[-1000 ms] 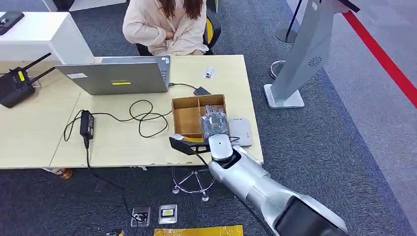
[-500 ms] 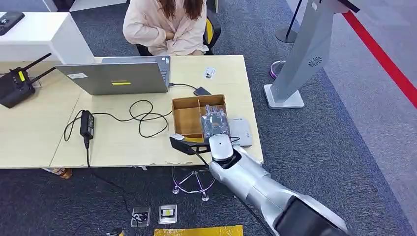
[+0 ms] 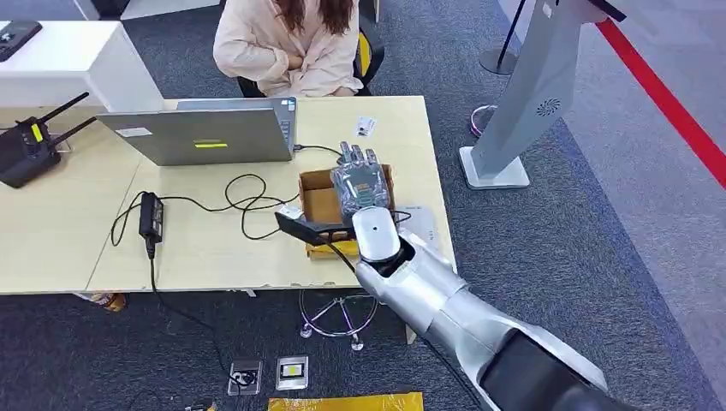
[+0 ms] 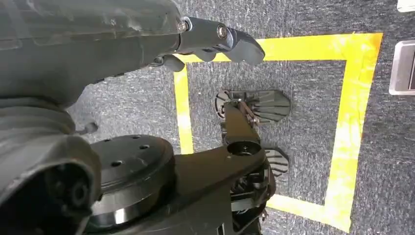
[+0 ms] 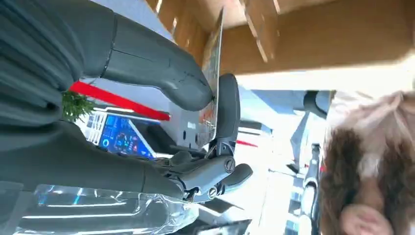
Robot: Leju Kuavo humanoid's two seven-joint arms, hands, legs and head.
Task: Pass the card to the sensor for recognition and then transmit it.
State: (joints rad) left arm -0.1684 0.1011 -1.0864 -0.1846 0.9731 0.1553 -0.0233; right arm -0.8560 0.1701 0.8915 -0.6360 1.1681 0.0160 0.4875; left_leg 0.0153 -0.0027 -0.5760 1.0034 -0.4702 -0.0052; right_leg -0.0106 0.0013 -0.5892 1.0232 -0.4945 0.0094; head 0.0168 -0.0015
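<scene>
The right robot hand (image 3: 358,184) is hovering above the cardboard box (image 3: 318,201) near the right edge of the table (image 3: 214,248), pinching the card (image 5: 213,73) edge-on between its thumb and a dark finger. The grey sensor (image 3: 424,224) is lying on the table just beside the box, toward the right edge. The left robot hand (image 4: 215,41) is hanging over the carpeted floor (image 4: 303,73) with its fingers open, holding nothing, while a person (image 3: 287,43) is sitting at the far edge behind a laptop (image 3: 205,133).
</scene>
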